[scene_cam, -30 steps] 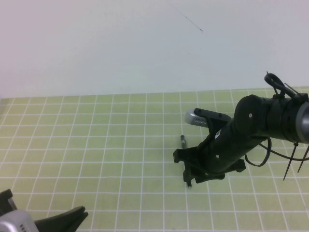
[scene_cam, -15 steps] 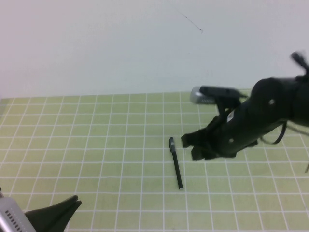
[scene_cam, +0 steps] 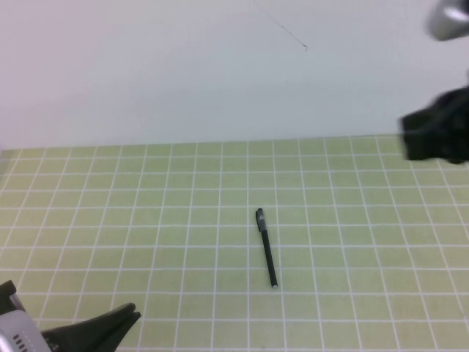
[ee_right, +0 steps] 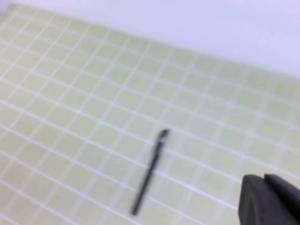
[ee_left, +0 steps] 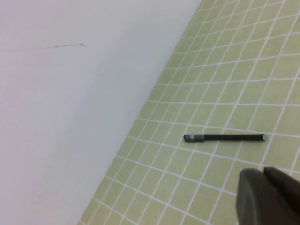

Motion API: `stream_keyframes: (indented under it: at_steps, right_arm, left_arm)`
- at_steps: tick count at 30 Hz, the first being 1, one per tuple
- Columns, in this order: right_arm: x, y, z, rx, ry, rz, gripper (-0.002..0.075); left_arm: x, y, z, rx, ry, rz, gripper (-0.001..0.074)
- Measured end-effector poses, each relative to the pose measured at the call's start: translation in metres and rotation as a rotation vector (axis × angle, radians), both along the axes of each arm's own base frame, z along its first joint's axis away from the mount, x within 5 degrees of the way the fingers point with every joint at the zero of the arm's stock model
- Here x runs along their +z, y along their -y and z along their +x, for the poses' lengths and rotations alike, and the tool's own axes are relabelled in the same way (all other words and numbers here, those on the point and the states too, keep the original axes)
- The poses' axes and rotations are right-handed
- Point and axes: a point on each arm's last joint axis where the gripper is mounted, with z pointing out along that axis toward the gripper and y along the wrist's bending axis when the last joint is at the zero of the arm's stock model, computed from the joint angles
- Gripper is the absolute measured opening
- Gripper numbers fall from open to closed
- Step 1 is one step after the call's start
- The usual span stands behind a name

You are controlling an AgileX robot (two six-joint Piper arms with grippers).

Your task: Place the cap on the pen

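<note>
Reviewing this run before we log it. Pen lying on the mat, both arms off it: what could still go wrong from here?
1. The pen lies free on the flat grid mat, held by nothing; being round, it may roll if nudged.
2. The right gripper is high at the far right edge and blurred; a fast arm could sweep something unseen.
3. The left gripper is held well above the table at the near left; any move to the pen must bring it down toward the mat.
</note>
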Motion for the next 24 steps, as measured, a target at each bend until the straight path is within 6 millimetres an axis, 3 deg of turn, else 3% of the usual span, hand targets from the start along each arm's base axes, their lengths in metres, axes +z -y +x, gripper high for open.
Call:
stream_keyframes:
  at_steps: [3,8,17,24]
  right_arm:
    - [0.006,0.025,-0.032,-0.034,0.075,-0.020,0.0000]
    - [-0.015,0.057,-0.075,-0.090,0.116,-0.048,-0.0001]
    - [-0.071,0.090,-0.122,-0.164,0.102,-0.054,-0.0001]
    - [-0.094,0.102,-0.141,-0.184,0.114,-0.039,-0.0001]
  left_arm:
    - [0.000,0.000,0.000,0.000,0.000,0.000,0.0000]
    - [0.000,0.001,0.000,-0.006,-0.003,-0.006,0.0000]
    - [0.000,0.001,-0.001,-0.009,-0.003,-0.007,0.0000]
    - [0.000,0.001,-0.001,-0.009,-0.003,-0.007,0.0000]
